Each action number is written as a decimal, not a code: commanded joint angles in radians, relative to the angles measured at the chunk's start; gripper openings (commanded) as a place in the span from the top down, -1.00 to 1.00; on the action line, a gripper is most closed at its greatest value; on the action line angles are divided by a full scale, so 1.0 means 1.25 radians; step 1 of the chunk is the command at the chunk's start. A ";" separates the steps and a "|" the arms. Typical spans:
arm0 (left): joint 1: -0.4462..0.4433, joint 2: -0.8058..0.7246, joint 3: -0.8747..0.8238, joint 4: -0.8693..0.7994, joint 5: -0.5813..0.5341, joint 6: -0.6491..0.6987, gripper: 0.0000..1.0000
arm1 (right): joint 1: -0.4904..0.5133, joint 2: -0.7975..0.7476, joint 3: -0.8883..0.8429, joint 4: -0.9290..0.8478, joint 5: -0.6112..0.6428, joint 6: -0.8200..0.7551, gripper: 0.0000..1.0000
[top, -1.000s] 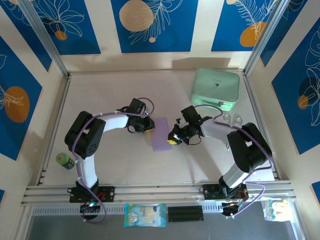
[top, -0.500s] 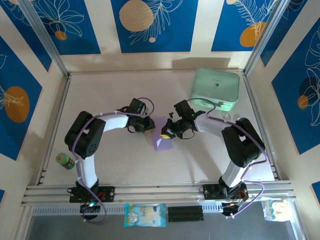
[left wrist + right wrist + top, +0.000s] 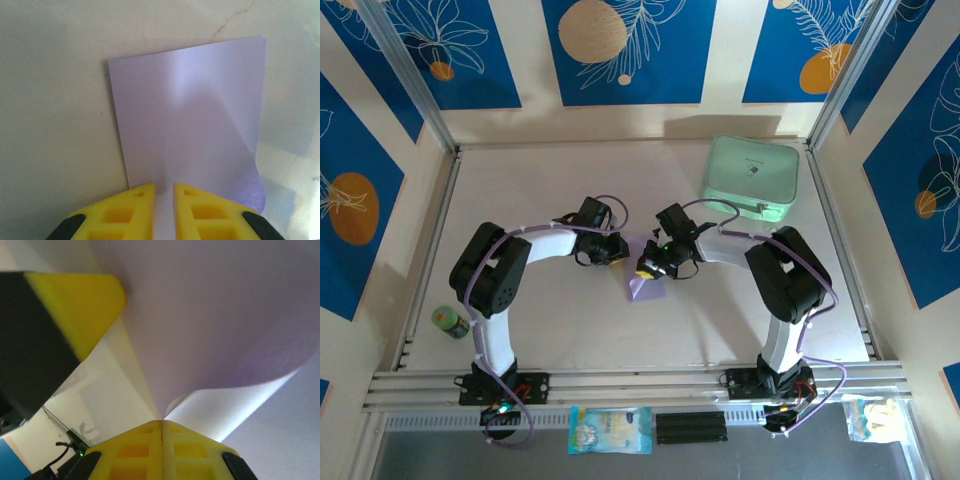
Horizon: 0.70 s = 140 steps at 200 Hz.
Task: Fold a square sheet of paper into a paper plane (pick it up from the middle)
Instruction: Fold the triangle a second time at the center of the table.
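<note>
Top external view has the desk (image 3: 550, 200) bearing the sheet of paper (image 3: 645, 291) at its middle between both arms, where the left claw (image 3: 164, 187), fingers a slit apart, pins one edge while the right claw (image 3: 162, 422), closed on the curled-up flap, should carry it over squarely before creasing.

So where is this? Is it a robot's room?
Probably a small robot test booth: a left arm and right arm bolted by a metal rail, a table walled by blue leaf-patterned panels, and a lilac sheet of paper.
</note>
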 commanded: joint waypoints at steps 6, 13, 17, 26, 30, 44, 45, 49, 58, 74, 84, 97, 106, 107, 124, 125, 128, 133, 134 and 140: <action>0.006 0.011 -0.017 -0.002 0.003 -0.003 0.64 | 0.004 0.021 0.015 0.028 0.023 0.042 1.00; 0.006 0.011 -0.018 0.001 0.003 -0.004 0.65 | 0.003 0.025 0.015 0.032 0.024 0.047 1.00; 0.006 0.012 -0.018 0.001 0.003 -0.005 0.65 | 0.003 0.027 0.015 0.032 0.027 0.050 1.00; 0.006 0.013 -0.019 0.001 0.004 -0.005 0.65 | 0.003 0.030 0.015 0.034 0.029 0.053 1.00; 0.007 0.012 -0.019 0.001 0.004 -0.005 0.66 | 0.003 0.031 0.015 0.035 0.028 0.053 1.00; 0.006 0.013 -0.019 0.001 0.004 -0.004 0.66 | 0.003 0.034 0.014 0.038 0.030 0.052 1.00; 0.006 0.013 -0.019 0.001 0.004 -0.004 0.66 | 0.003 0.034 0.014 0.038 0.029 0.052 1.00; 0.006 0.013 -0.019 0.001 0.004 -0.004 0.66 | 0.003 0.035 0.014 0.038 0.028 0.053 1.00; 0.006 0.013 -0.019 0.001 0.004 -0.004 0.66 | 0.003 0.036 0.015 0.038 0.028 0.051 1.00; 0.006 0.013 -0.019 0.001 0.004 -0.004 0.66 | 0.004 0.039 0.016 0.038 0.028 0.050 1.00; 0.006 0.013 -0.018 0.001 0.004 -0.004 0.66 | 0.003 0.041 0.018 0.035 0.029 0.048 1.00; 0.007 0.013 -0.017 -0.001 0.004 -0.004 0.66 | 0.003 0.046 0.025 0.019 0.034 0.040 1.00; 0.006 0.013 -0.015 -0.001 0.005 -0.003 0.66 | 0.003 0.047 0.027 0.015 0.032 0.035 1.00; 0.006 0.013 -0.015 -0.002 0.005 -0.003 0.66 | 0.003 0.048 0.027 0.016 0.032 0.035 1.00; 0.007 0.013 -0.012 -0.007 0.005 0.000 0.66 | 0.004 0.050 0.033 0.006 0.030 0.020 1.00; 0.007 0.013 -0.012 -0.007 0.005 0.000 0.66 | 0.005 0.050 0.034 0.006 0.030 0.019 1.00; 0.006 0.012 -0.011 -0.008 0.005 0.001 0.66 | 0.005 0.050 0.034 0.002 0.031 0.017 1.00; 0.006 0.013 -0.011 -0.008 0.006 0.001 0.66 | 0.006 0.050 0.036 -0.001 0.031 0.013 1.00; 0.006 0.013 -0.011 -0.008 0.006 0.001 0.66 | 0.006 0.050 0.036 -0.001 0.031 0.012 1.00; 0.006 0.014 -0.010 -0.008 0.007 0.001 0.66 | 0.008 0.048 0.037 -0.004 0.031 0.007 1.00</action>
